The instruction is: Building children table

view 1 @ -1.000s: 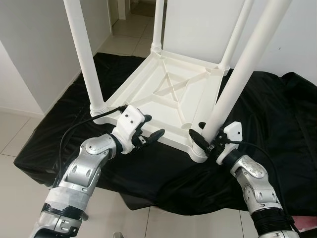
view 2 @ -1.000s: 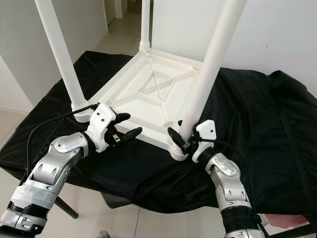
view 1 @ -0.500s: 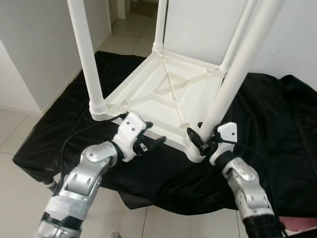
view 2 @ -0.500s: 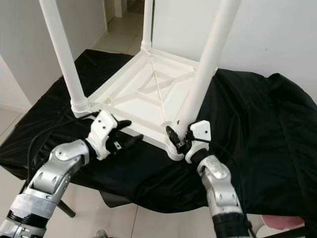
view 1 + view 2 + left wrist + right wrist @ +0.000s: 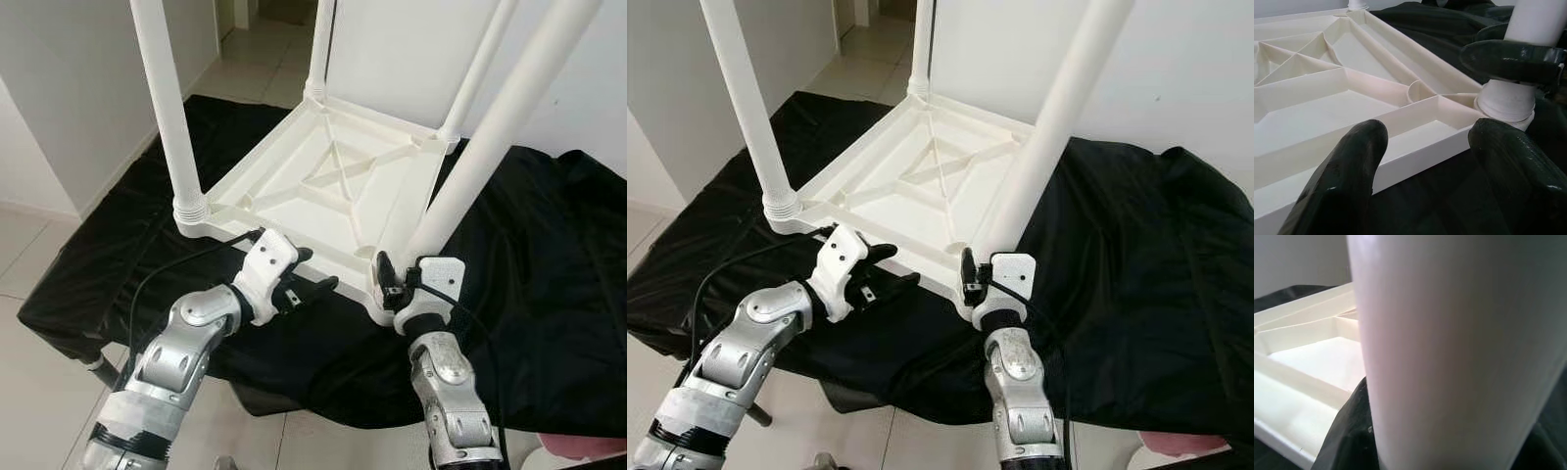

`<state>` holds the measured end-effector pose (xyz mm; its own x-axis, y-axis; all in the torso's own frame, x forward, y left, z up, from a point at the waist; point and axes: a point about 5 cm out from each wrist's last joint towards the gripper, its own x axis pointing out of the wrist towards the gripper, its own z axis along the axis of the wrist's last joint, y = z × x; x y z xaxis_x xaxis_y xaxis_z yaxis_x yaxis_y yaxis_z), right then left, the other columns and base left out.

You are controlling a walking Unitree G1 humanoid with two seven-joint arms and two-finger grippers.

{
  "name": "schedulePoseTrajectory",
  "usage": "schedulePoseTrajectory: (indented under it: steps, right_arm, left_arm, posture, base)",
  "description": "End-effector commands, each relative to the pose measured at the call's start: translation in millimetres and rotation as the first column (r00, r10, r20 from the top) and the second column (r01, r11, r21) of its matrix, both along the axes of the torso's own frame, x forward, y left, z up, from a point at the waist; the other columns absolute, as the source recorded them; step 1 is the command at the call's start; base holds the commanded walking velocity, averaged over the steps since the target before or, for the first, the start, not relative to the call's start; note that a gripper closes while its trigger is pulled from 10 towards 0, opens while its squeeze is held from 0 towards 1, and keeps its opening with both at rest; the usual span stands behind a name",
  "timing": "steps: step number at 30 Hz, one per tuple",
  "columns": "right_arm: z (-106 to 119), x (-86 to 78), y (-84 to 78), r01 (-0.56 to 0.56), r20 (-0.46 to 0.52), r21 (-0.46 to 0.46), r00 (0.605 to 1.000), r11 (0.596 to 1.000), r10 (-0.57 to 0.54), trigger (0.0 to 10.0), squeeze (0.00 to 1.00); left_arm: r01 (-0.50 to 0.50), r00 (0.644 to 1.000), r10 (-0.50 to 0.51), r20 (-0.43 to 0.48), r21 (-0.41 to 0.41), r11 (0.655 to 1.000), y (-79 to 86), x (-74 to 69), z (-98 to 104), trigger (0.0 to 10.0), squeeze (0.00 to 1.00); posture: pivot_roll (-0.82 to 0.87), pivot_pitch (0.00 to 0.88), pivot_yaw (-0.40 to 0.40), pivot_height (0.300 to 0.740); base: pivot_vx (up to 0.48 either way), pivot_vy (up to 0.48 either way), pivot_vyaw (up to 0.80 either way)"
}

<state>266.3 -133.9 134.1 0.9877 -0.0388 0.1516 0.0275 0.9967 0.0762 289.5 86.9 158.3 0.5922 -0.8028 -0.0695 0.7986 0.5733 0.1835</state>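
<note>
1. White plastic table [image 5: 333, 186] lying upside down on a black cloth [image 5: 549, 264], ribbed underside up, four white legs rising from its corners
2. Near-left leg [image 5: 167, 108] seated upright in its ribbed socket at the corner; far-left leg [image 5: 318, 44] and far-right leg [image 5: 480, 69] likewise standing at the back corners
3. Near-right leg [image 5: 490, 147] leaning out from its corner socket, tilted up and to the right rather than plumb
4. Right gripper [image 5: 397, 284] at the foot of that tilted leg, just above the socket – black fingers [image 5: 384, 272] wrapped round the leg's base and clamped on it; in the right wrist view the leg [image 5: 1449, 347] very close, a dark finger edge showing low beside it
5. Left gripper [image 5: 309, 284] at the table's near edge, between the two near corners, fingers spread apart and gripping nothing; upper finger over the rim, lower finger out over the cloth
6. In the left wrist view, two fingers [image 5: 1342, 181] parted with the rim [image 5: 1415, 152] just ahead of them, cloth below, and beyond it the socket with the right gripper's finger across the leg
7. Black cable [image 5: 176, 264] running from the left wrist back across the cloth
8. Pale tiled floor [image 5: 29, 264] around the cloth, white walls behind – doorway at the far left
</note>
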Motion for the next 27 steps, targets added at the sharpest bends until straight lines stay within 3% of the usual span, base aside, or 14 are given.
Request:
schedulePoseTrajectory:
  steps: [1,7,8,9,22,27]
  right_arm:
    - [-5,-3.0,-3.4,0.048,-0.034,0.012,0.998,0.999,-0.047,10.0,0.00]
    - [-3,-4.4,-3.7,0.043,-0.029,-0.004,0.999,0.999,-0.043,10.0,0.00]
    - [-3,-4.3,-3.2,0.042,-0.028,-0.001,0.999,0.999,-0.042,10.0,0.24]
    - [-3,-4.1,-2.8,0.032,-0.026,0.011,0.999,0.999,-0.032,10.0,0.98]
    - [2,-1.0,-8.1,-0.084,0.005,-0.008,0.996,0.996,0.084,10.0,1.00]
    - [1,-0.3,-16.7,-0.191,0.012,-0.043,0.981,0.981,0.192,10.0,1.00]
  left_arm:
    - [0.004,1.000,-0.004,-0.004,0.003,1.000,-2.6,-1.1,0,10.0,0.00]
    - [0.002,1.000,-0.002,-0.005,0.004,1.000,-1.9,-1.7,0,10.0,0.00]
    - [-0.004,1.000,0.004,-0.001,0.007,1.000,-0.7,-1.4,1,10.0,0.00]
    - [-0.005,1.000,0.005,-0.002,0.006,1.000,-0.4,-1.3,1,10.0,0.00]
    - [-0.019,1.000,0.019,0.000,-0.006,1.000,0.6,-2.3,2,10.0,0.00]
    - [-0.027,1.000,0.027,0.001,-0.006,1.000,1.6,-3.2,2,10.0,0.00]
  posture:
    - [0.00,0.033,-0.071,0.740]
    - [0.00,0.030,-0.074,0.740]
    - [0.01,0.030,-0.076,0.740]
    - [0.01,0.030,-0.076,0.740]
    - [0.02,0.027,-0.085,0.740]
    - [0.02,0.031,-0.090,0.740]
  base:
    - [0.000,0.000,0.00]
    - [0.000,0.000,0.00]
    - [0.000,0.000,0.00]
    - [0.000,0.000,0.00]
    - [0.000,0.000,0.00]
    - [0.000,0.000,0.00]
